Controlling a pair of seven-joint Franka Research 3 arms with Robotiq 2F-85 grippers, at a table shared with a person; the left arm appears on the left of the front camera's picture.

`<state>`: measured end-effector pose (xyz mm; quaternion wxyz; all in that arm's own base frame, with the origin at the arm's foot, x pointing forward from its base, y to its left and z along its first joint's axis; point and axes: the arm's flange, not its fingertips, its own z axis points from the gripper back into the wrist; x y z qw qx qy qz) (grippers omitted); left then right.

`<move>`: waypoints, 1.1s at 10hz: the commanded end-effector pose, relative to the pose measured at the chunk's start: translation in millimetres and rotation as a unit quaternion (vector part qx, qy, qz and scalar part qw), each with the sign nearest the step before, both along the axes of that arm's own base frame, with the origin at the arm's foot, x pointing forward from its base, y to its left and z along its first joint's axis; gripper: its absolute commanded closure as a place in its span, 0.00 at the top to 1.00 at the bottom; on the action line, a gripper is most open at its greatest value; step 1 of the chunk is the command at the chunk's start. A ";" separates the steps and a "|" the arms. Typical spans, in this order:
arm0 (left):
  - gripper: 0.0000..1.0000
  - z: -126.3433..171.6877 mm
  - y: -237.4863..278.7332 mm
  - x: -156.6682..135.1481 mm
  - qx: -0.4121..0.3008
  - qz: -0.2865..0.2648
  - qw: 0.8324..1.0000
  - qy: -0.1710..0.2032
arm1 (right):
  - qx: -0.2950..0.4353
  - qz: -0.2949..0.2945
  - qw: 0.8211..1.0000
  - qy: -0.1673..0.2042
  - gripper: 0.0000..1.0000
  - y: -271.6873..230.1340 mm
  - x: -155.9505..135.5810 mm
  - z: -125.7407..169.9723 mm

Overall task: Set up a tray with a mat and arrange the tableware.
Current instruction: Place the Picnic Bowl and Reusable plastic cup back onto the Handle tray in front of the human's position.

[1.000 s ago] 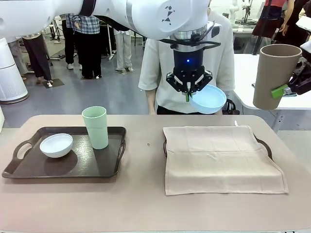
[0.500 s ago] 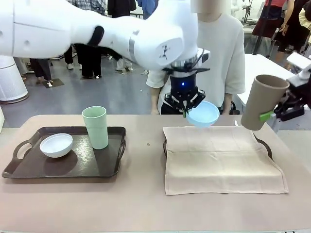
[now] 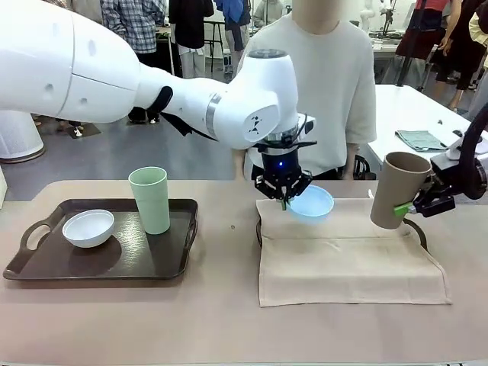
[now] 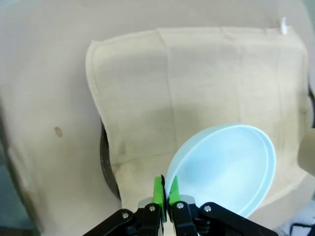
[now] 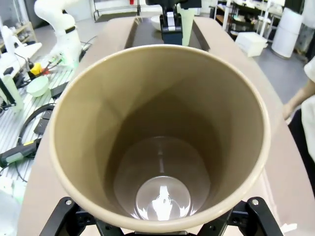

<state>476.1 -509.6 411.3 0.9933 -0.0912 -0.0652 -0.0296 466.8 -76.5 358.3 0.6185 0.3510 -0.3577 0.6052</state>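
Left wrist view: left gripper pinching pale blue bowl by its thin rim, tilted at far-left of mat, prob. light, stiff, slick, so rim hold can slip; right gripper clamps tan tumbler low on wall, far right.

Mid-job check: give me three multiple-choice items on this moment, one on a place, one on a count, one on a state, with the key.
1. Where is the white bowl?
A) in the left gripper
B) on the dark tray
C) in the right gripper

2. How many tumblers are there?
A) one
B) three
C) two

3. The left gripper is:
A) shut on the blue bowl at its rim
B) open
C) shut on nothing

Key:
1 B: it sits on the dark tray beside the green tumbler.
2 C: the green tumbler, plus the tan tumbler held by the right gripper.
3 A: the left wrist view shows the pads pinching the rim.
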 end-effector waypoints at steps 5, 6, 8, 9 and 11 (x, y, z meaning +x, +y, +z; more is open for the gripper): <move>0.04 -30.0 3.4 10.4 0.016 0.008 1.000 0.016 | -0.002 -0.004 1.000 0.007 0.82 3.2 6.5 -19.4; 0.04 -30.0 3.4 10.4 0.016 0.008 1.000 0.016 | -0.002 -0.004 1.000 0.007 0.82 3.2 6.5 -19.4; 0.04 -28.3 1.1 10.1 0.020 0.007 1.000 0.019 | -0.002 -0.008 1.000 0.010 0.82 2.6 9.7 -24.4; 0.04 -33.5 0.2 10.6 0.014 -0.004 1.000 0.012 | -0.004 -0.004 1.000 0.012 0.82 1.6 11.5 -33.9; 0.04 -42.2 -4.8 11.4 -0.002 -0.015 1.000 0.010 | 0.002 -0.001 1.000 0.017 0.82 0.4 15.4 -52.1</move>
